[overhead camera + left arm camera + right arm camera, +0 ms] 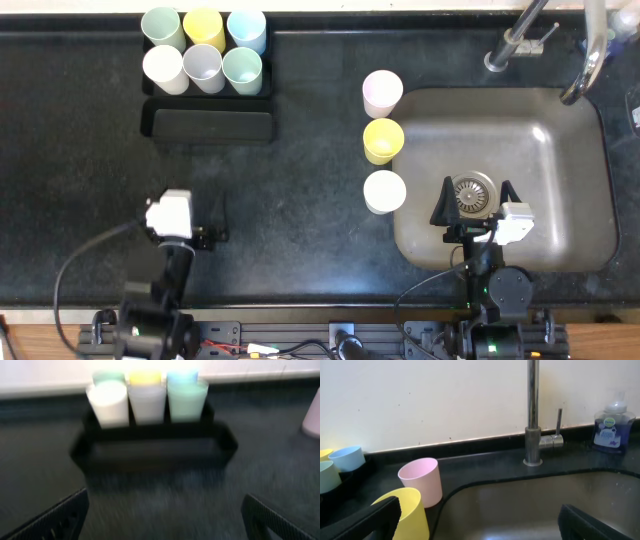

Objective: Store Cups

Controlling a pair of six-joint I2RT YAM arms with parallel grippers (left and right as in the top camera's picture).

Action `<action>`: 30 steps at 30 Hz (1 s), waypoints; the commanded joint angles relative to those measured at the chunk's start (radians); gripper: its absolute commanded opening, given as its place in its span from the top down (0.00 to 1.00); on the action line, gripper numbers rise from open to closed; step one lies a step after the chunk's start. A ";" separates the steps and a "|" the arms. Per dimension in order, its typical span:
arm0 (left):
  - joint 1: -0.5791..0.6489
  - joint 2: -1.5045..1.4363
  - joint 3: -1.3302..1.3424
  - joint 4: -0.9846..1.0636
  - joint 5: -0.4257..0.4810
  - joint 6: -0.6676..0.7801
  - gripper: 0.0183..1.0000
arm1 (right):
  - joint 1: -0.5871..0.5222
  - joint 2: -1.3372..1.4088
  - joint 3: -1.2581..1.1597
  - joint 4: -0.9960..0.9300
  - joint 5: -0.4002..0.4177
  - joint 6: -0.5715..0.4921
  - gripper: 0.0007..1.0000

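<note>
Three loose cups stand in a row on the black counter beside the sink: a pink cup (382, 92), a yellow cup (383, 140) and a white cup (385, 191). The pink cup (421, 481) and yellow cup (406, 512) also appear in the right wrist view. A black tray (208, 124) at the back left holds several cups (205, 62) in its rear rows; its front row is bare. My left gripper (215, 222) stands open in front of the tray (152, 450), holding nothing. My right gripper (474, 203) hangs open over the sink, right of the white cup.
The steel sink (560, 180) with its drain (473, 192) takes up the right side. A tap (520, 35) stands behind it, and a soap bottle (613, 427) sits at the back right. Open black counter (300, 210) lies between the tray and the cups.
</note>
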 commanded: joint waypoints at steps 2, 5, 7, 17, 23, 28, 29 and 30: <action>0.002 0.519 0.486 -0.214 0.193 -0.231 0.00 | 0.004 -0.011 -0.013 0.004 -0.004 0.004 0.00; -0.026 0.812 0.898 -0.453 0.267 -0.253 0.00 | 0.004 -0.011 -0.013 0.004 -0.004 0.005 0.00; -0.072 1.003 1.180 -0.594 0.280 -0.252 0.00 | 0.004 -0.011 -0.013 0.004 -0.004 0.005 0.00; -0.401 1.792 2.266 -0.996 0.212 -0.191 0.00 | 0.004 -0.011 -0.013 0.004 -0.004 0.005 0.00; -0.476 2.002 2.441 -1.164 0.101 -0.349 0.00 | 0.004 -0.011 -0.013 0.004 -0.004 0.004 0.00; -0.496 2.081 2.473 -1.189 0.101 -0.453 0.00 | 0.004 -0.011 -0.013 0.004 -0.004 0.004 0.00; -0.496 2.090 2.473 -1.190 0.101 -0.467 0.00 | 0.004 -0.011 -0.013 0.004 -0.004 0.005 0.00; -0.495 2.096 2.473 -1.192 0.101 -0.470 0.00 | 0.004 -0.011 -0.013 0.004 -0.004 0.004 0.00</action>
